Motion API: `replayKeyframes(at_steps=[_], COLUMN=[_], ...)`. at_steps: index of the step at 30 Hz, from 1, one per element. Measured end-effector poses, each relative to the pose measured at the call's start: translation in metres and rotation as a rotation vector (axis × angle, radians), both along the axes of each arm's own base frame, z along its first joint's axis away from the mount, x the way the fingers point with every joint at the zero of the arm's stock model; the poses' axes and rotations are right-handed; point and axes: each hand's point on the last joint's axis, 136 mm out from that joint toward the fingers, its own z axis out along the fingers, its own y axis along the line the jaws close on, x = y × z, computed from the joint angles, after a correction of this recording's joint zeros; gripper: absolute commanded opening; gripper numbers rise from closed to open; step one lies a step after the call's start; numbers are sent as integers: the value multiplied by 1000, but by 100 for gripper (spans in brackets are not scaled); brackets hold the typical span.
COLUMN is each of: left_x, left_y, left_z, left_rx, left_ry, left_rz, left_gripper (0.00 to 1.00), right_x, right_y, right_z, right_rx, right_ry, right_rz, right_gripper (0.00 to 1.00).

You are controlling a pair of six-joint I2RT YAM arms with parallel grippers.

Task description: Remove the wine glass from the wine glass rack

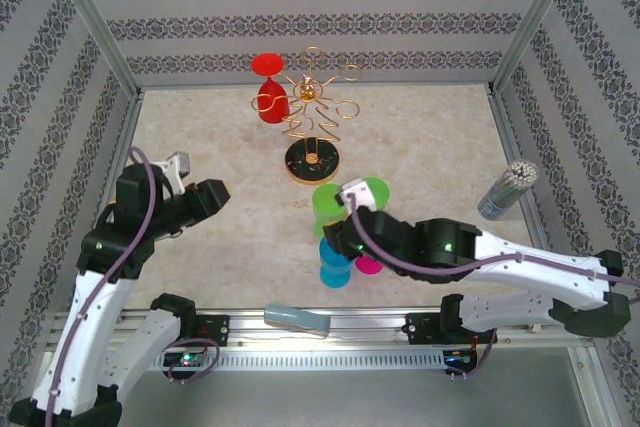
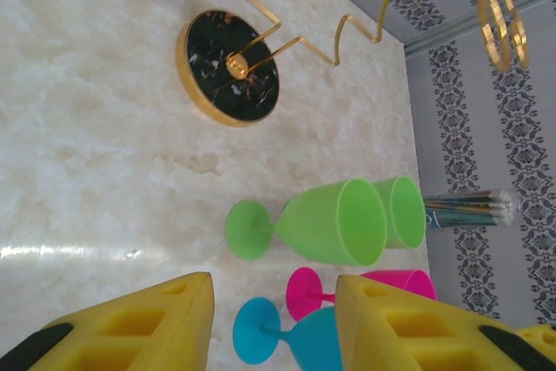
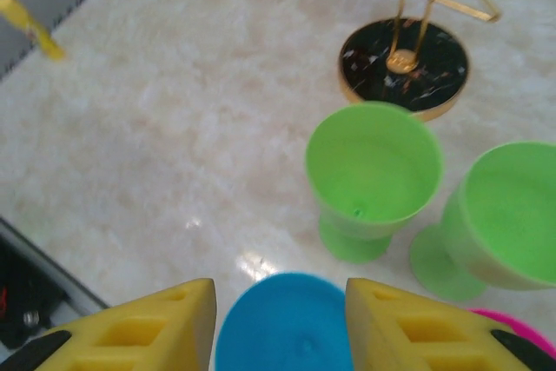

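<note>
A red wine glass (image 1: 270, 99) hangs upside down from a left arm of the gold wire wine glass rack (image 1: 316, 107), which stands on its round black base (image 1: 311, 161) at the back of the table. The base also appears in the left wrist view (image 2: 229, 67) and the right wrist view (image 3: 404, 62). My right gripper (image 1: 337, 235) hovers open over an upright blue glass (image 3: 291, 323), its yellow fingers (image 3: 165, 323) flanking the rim. My left gripper (image 1: 214, 194) is open and empty at the left (image 2: 274, 301), pointed toward the glasses.
Two green glasses (image 1: 330, 197) (image 1: 372, 190) stand in front of the rack base, with a pink glass (image 1: 368, 266) beside the blue one. A cup of sticks (image 1: 508, 190) stands at the right wall. A grey-blue object (image 1: 297, 320) lies on the near rail.
</note>
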Motion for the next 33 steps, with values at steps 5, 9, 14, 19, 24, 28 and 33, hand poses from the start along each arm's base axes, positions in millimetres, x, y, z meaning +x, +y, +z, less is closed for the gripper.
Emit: replayKeyframes(at_steps=[5,9,14,19,24,28,33], left_x=[38,78,136,196,243,266,286], left_y=[-9,-14,-5,16,13,5,0], left_z=[35,49,66,74,76,63,45], left_rx=[23,35,13,-44,-81,-128,-163], left_ry=[-47,-69,-91,-105,-110,-81,-40], left_rz=[-29,-35,-3,35,1,-31,-44], left_gripper=[54,55,55,52,51,48,48], right_x=[14,30,54,71,79,81,88], right_y=[-14,-19,-8,15,28,31,27], right_z=[26,45,65,68,66,68,75], right_rx=[74,119,149,145,155,169,189], right_ry=[-24,-19,1,38,72,81,71], right_rz=[-40,-60,-52,7,38,49,34], right_gripper=[46,47,47,47,46,46,46])
